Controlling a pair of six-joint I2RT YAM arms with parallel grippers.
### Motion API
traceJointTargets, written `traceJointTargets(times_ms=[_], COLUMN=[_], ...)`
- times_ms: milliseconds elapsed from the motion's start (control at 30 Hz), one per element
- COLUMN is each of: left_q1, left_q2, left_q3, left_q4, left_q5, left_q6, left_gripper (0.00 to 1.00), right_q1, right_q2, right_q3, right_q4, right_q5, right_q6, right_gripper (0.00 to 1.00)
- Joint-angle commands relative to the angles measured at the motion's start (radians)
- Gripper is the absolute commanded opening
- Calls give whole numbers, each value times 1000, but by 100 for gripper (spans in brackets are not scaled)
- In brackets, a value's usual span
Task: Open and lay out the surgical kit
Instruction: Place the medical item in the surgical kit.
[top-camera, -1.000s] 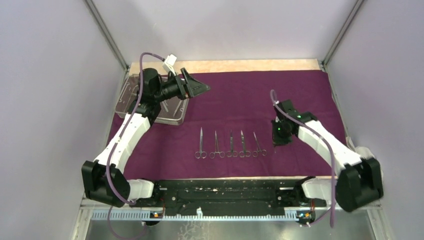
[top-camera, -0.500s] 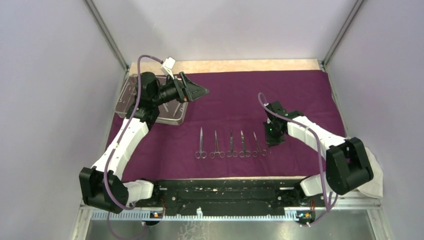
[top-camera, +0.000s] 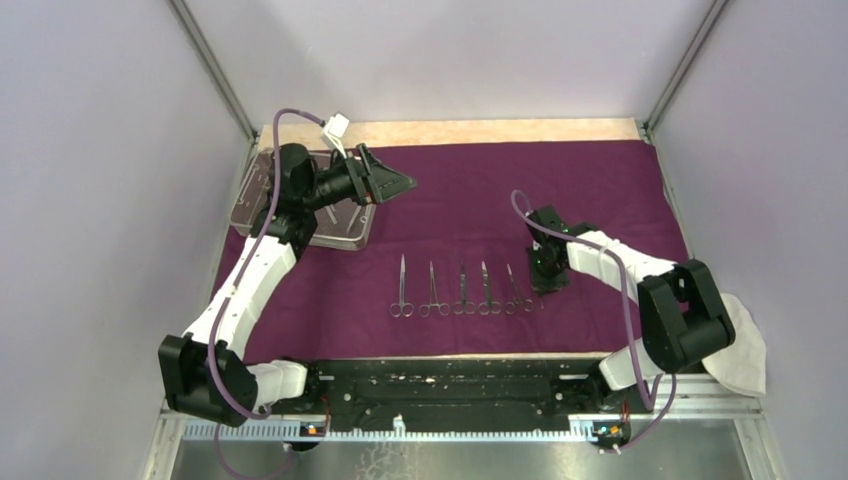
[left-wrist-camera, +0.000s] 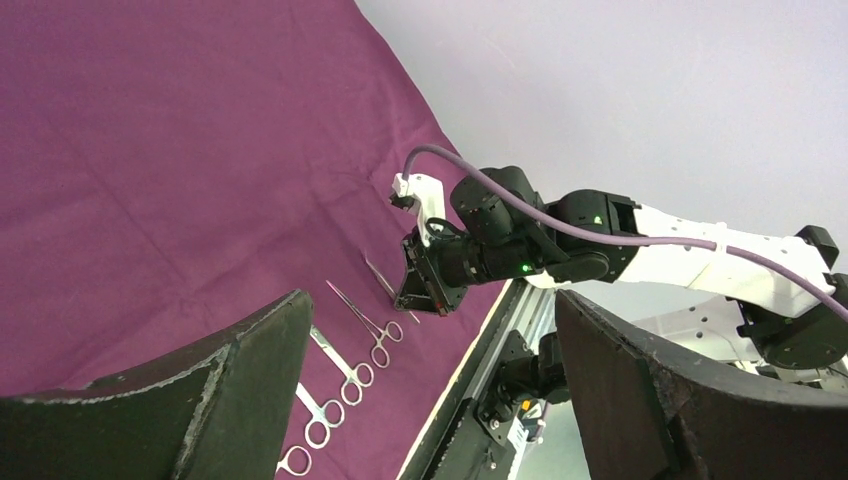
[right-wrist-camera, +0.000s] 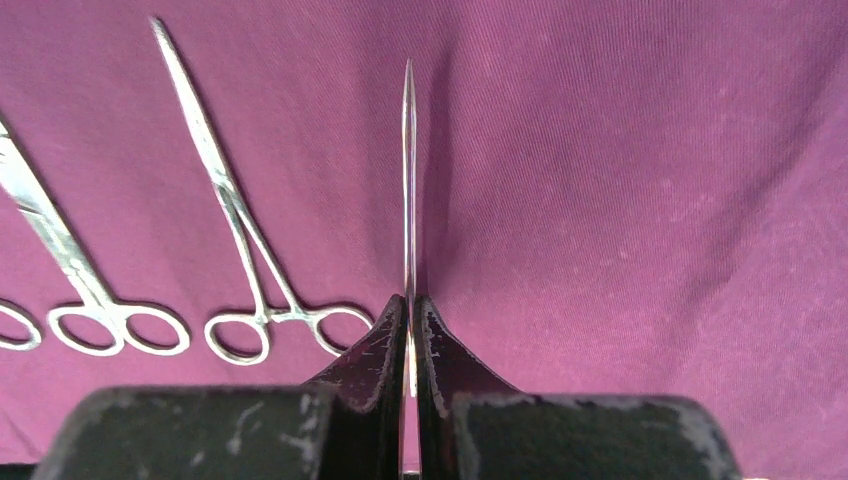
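So the whole thing hinges on the gap just right of the row of five instruments (top-camera: 460, 290). The right gripper (right-wrist-camera: 410, 305) is pinched fully closed on a slim steel piece (right-wrist-camera: 408, 180), low over the purple cloth (top-camera: 480, 190) right beside that row's right end. The piece's long axis runs near-to-far, tip pointing away from the arm bases, so roughly parallel to the row. It lies just right of the last instrument in the row (right-wrist-camera: 245, 250), not touching it.

I'd guess the next move is simply to set it down as number six, and the spacing to that neighbour's ring handles is the thing to watch. The right arm is clearly the nearer one.

The held piece shows edge-on: thin, shiny, tapering to a fine point. Could be tweezers, can't tell, since its back end is hidden in the jaws. The row pieces are polished steel with loop handles. The cloth is matte and softly creased.

The left gripper (top-camera: 398, 180) is well left of and beyond the row, by the wire-mesh tray (top-camera: 345, 232), spread wide with nothing in it.
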Motion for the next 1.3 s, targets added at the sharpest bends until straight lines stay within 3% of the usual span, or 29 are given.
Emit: traceJointTargets(times_ms=[0, 567, 1133, 1267], left_q1=[17, 24, 25, 25], left_q2=[-17, 3, 14, 13], left_q3=[7, 4, 8, 6], left_q4=[58, 81, 88, 87], left_q5=[38, 67, 63, 61], left_q6=[7, -12, -22, -28], left_gripper=[97, 97, 97, 97], right_q1=[0, 9, 6, 5], right_q2=[-15, -56, 19, -14], right_q3=[-40, -22, -16, -15], right_q4=[4, 14, 52, 20], right_q5=[28, 70, 45, 39], right_q6=[31, 35, 43, 59], right_gripper=[0, 6, 12, 20])
